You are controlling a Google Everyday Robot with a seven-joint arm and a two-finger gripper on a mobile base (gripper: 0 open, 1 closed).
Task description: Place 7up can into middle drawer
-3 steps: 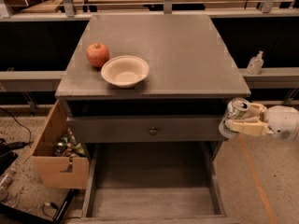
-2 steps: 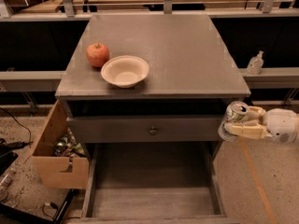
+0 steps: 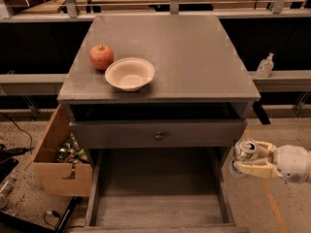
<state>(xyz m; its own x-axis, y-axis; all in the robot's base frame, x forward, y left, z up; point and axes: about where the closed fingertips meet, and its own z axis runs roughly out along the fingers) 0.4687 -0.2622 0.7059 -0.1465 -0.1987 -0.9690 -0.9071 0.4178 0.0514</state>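
The 7up can point(image 3: 245, 151), white and green with a silver top, is held upright in my gripper point(image 3: 251, 160) at the right of the cabinet. The gripper's cream fingers point(image 3: 252, 169) are shut around the can. The can hangs just outside the right wall of the open middle drawer point(image 3: 158, 212), a wide grey drawer pulled out at the bottom of the view with a bare plank floor. The can is above floor level beside the drawer, not inside it.
A red apple point(image 3: 101, 57) and a cream bowl point(image 3: 129, 74) sit on the grey cabinet top point(image 3: 184, 47). A closed drawer front with a round knob point(image 3: 158, 136) is above the open drawer. A tan cardboard box point(image 3: 60, 161) stands at the left. A clear bottle point(image 3: 265, 65) is at the right.
The gripper with the can has moved down and slightly left, closer to the open drawer's right wall.
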